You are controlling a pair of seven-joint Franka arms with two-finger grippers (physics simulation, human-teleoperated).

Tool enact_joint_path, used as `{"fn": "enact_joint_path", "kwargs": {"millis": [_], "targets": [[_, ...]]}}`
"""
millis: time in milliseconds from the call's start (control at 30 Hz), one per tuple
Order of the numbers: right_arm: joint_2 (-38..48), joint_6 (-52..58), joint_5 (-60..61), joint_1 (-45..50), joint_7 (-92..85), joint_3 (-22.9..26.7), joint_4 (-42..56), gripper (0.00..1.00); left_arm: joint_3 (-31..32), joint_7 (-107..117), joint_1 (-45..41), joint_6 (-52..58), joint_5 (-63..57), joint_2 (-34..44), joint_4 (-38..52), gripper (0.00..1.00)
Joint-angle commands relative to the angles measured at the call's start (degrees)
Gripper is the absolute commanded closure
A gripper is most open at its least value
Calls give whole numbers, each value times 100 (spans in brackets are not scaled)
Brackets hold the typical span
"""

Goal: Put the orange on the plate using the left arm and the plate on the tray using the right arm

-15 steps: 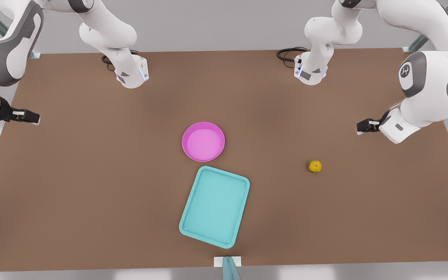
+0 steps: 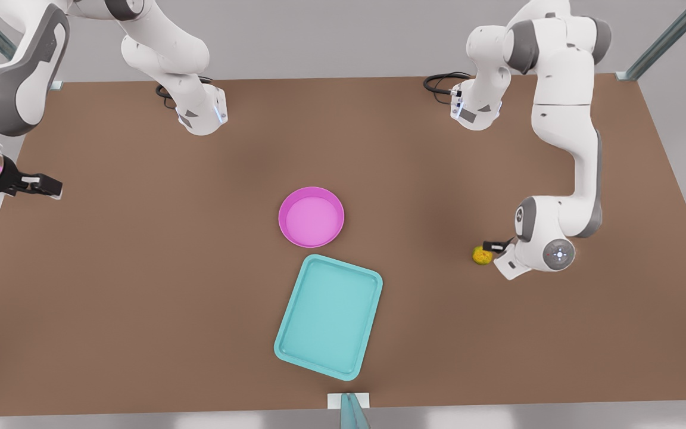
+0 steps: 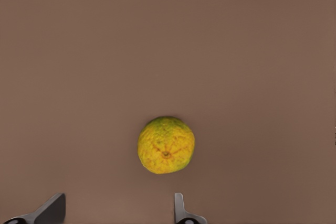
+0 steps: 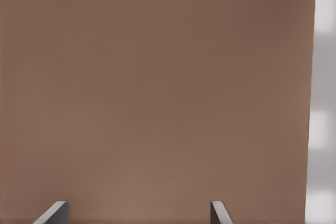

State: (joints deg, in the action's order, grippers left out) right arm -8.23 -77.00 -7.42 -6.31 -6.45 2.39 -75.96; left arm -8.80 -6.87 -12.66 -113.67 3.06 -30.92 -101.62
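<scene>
The orange (image 2: 482, 255) lies on the brown table at the front view's right, free of any grip. My left gripper (image 2: 493, 245) hovers just beside it on the front view's right. In the left wrist view the orange (image 3: 166, 145) sits just ahead of the open left gripper (image 3: 116, 213), with nothing between the fingers. The pink plate (image 2: 311, 218) stands empty at the table's middle. The teal tray (image 2: 329, 316) lies just in front of it, also empty. My right gripper (image 2: 51, 187) waits open at the front view's left edge, and in the right wrist view the right gripper (image 4: 136, 212) is over bare table.
Two arm bases (image 2: 200, 113) (image 2: 477, 110) stand at the table's back edge. A small teal post (image 2: 352, 411) sits at the front edge. The table's edge (image 4: 323, 98) lies close to my right gripper. Wide brown surface surrounds plate and tray.
My left arm has swung down and inward from the front view's right edge, so its gripper now sits beside the orange. The right gripper has barely shifted.
</scene>
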Motion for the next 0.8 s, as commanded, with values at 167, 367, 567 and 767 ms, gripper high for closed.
{"fn": "enact_joint_path", "kwargs": {"millis": [167,367,567,767], "targets": [[-38,-25,4,-2,-41,-2,-15,0,10,-324,-150,-1052,36,-257,1,0],[-47,-17,4,7,-41,-2,-50,0,1,-315,-220,-955,72,-406,-34,0],[-56,-17,13,-2,-50,-2,-50,0,1,-288,-229,-973,72,-573,-34,0],[-82,-17,21,7,-50,-2,-50,0,1,-288,-237,-964,72,-670,-113,0]]}}
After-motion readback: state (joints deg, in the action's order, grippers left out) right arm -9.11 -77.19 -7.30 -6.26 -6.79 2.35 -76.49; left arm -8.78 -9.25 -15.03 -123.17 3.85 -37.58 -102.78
